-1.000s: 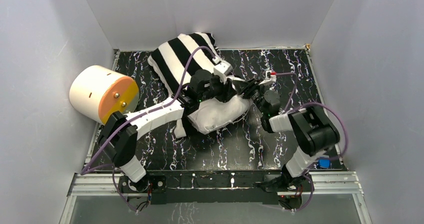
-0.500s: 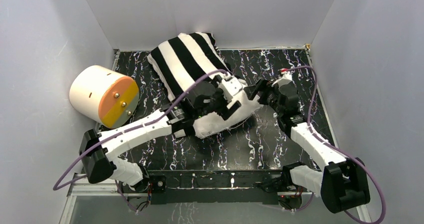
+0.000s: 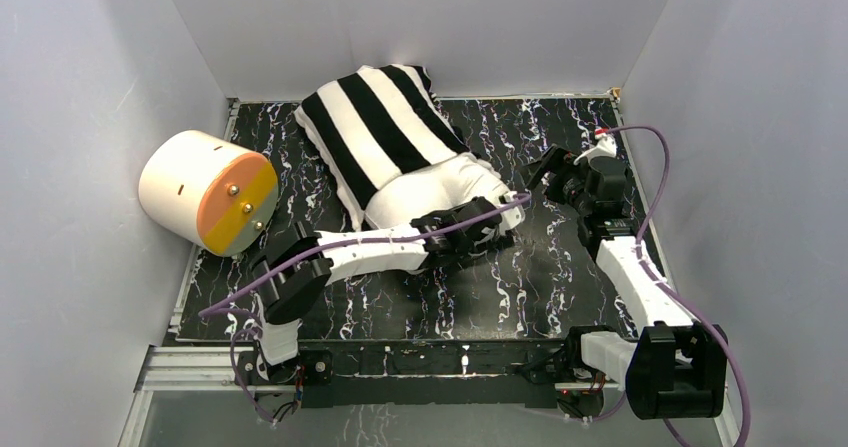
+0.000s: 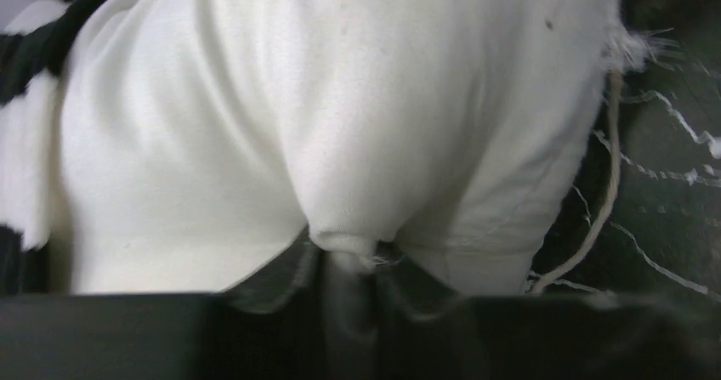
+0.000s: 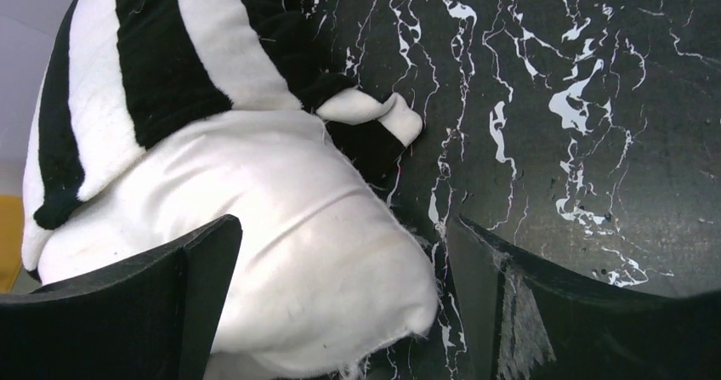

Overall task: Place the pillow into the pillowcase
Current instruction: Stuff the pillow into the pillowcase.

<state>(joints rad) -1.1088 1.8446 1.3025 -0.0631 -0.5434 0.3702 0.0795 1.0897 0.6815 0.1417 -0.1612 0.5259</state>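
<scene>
pillow (image 3: 442, 189) partly in striped pillowcase (image 3: 372, 127), L pincer (image 3: 488, 231) at its edge — R pincer (image 3: 541, 171) apart

The table (image 3: 560, 287) is viewed whole from high above its near edge, facing down. The left wrist view is set hard against the pillow (image 4: 340, 99). The right wrist view is held farther off, facing the pillowcase (image 5: 170, 57) mouth. The pillow's bare end is shared by all three.
</scene>
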